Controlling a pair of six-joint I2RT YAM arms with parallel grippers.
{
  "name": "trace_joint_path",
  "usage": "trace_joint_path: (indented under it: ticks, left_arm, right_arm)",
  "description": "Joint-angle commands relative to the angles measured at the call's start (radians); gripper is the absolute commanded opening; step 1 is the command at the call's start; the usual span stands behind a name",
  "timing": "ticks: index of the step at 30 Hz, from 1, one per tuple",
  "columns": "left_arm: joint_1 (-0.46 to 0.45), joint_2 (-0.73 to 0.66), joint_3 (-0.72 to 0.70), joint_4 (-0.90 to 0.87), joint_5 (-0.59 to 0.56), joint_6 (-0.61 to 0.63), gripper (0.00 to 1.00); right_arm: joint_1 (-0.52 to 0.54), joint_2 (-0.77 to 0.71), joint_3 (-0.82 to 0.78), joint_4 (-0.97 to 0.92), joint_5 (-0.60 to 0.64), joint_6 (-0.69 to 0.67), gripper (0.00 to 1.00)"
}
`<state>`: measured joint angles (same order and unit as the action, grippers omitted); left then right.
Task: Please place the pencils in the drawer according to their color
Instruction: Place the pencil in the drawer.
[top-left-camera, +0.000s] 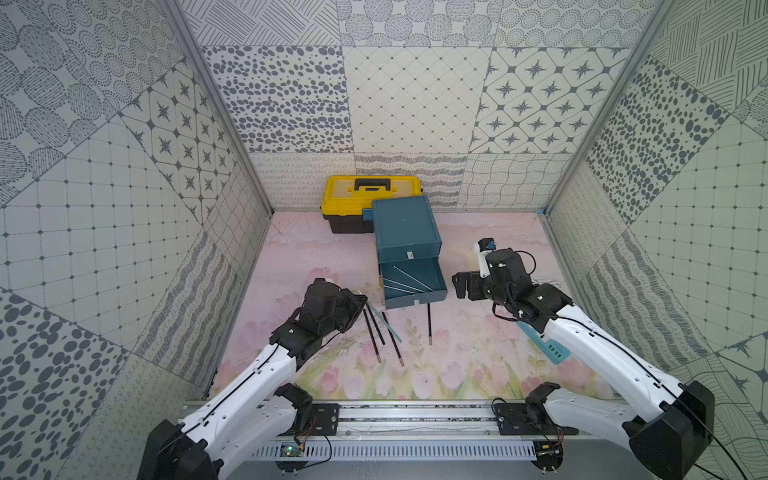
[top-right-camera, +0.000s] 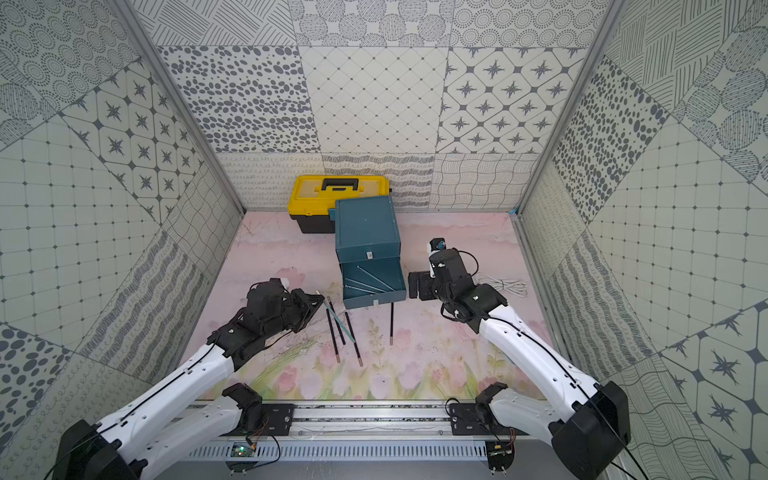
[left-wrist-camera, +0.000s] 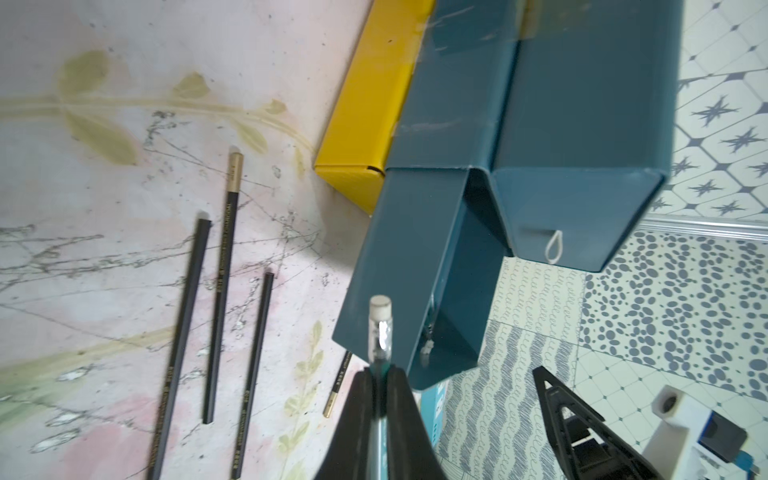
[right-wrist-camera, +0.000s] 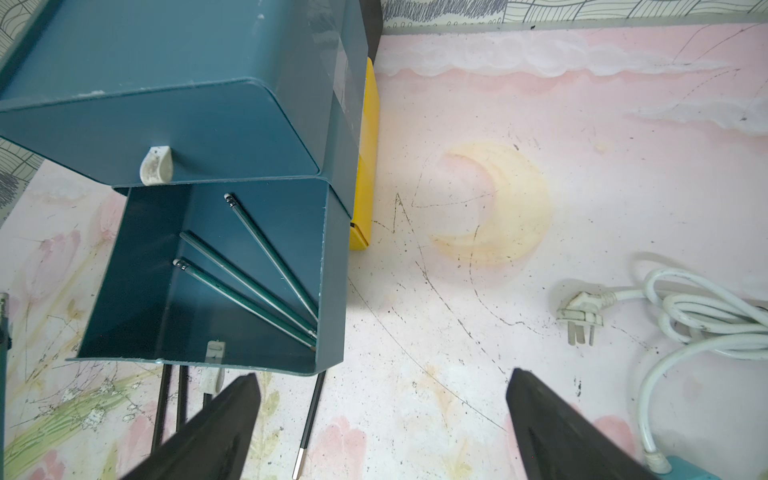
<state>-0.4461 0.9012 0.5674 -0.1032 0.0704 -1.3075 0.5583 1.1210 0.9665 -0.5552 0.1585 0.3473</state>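
Left arm (top-left-camera: 266, 365) low, jaws pinching pencil (left-wrist-camera: 380, 332).

A lab test booth: patterned wall panels (top-left-camera: 415, 104), floral mat (top-left-camera: 457, 365), aluminium rail (top-left-camera: 415, 415).

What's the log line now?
left jaws: shut on teal eraser-tipped pencil; right jaws: open; open teal drawer: three teal pencils; pink mat: four black pencils
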Motion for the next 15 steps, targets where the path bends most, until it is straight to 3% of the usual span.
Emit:
trace_joint_path:
  ticks: [1,15]
  left_arm:
    - [-0.059,0.012,0.029,0.192,-0.164,-0.074,0.00]
    - [-0.213,0.144,0.118,0.506,-0.475,0.116,0.00]
  right_arm:
    - [-0.006,-0.001,-0.005,0.047,0.008,0.008,0.99]
    - [-0.006,-0.011,-0.011,0.052,0.002,0.010,0.99]
